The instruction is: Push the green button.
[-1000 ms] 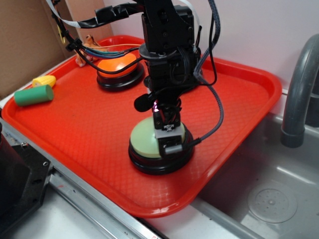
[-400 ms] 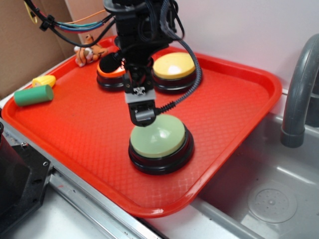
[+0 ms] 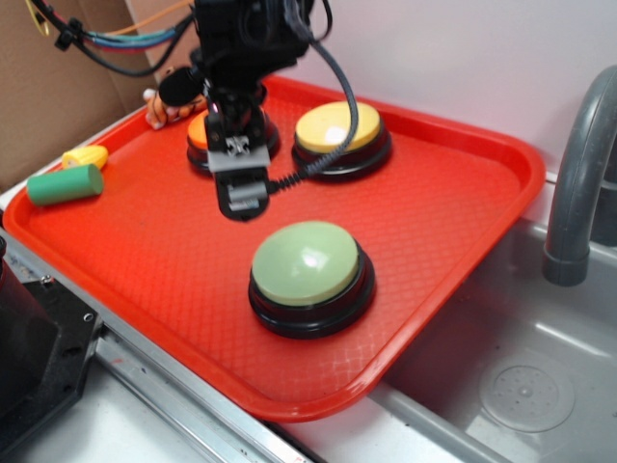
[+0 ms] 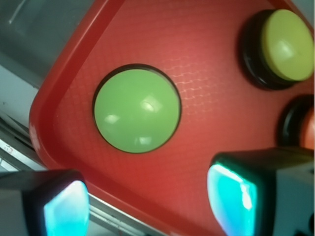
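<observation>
The green button (image 3: 307, 262) is a pale sage-green dome on a black round base, near the front of the red tray (image 3: 463, 193). It also shows in the wrist view (image 4: 137, 110), uncovered. My gripper (image 3: 241, 198) hangs above the tray, up and to the left of the button, not touching it. In the wrist view my gripper (image 4: 147, 206) is open and empty, its two fingers wide apart over the tray's edge.
A yellow button (image 3: 337, 127) and an orange button (image 3: 200, 130) stand at the tray's back. A dark green cylinder (image 3: 66, 183) and a yellow piece (image 3: 87, 156) lie at the left edge. A sink (image 3: 521, 386) and grey faucet (image 3: 578, 174) are on the right.
The gripper was down on the green button a second ago. It has risen and moved back and to the left, leaving the button uncovered.
</observation>
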Robot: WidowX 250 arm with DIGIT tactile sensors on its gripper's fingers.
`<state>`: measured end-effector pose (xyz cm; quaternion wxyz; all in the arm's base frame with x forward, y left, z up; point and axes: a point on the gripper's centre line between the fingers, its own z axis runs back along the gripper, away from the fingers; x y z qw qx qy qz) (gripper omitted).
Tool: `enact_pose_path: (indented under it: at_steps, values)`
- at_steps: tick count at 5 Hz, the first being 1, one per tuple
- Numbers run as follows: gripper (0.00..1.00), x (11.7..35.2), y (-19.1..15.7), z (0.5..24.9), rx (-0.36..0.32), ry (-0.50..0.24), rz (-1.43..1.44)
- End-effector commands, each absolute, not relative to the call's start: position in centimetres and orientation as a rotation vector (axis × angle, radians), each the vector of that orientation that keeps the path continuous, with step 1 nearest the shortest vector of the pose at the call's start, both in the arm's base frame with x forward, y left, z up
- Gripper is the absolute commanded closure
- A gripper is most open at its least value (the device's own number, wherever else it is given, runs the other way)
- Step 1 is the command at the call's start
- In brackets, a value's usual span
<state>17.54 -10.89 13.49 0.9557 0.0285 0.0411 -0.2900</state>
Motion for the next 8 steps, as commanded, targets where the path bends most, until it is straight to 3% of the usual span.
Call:
enact_pose_path:
  at_steps: [1,7,8]
  values:
    - [0.00,16.7,-11.4,16.7,0.045,0.030,-0.572]
    - [0.00,15.2,-9.9,19.9,0.105,0.008,-0.489]
    - [0.00,14.9,-9.3,20.5,0.065,-0.006,-0.506]
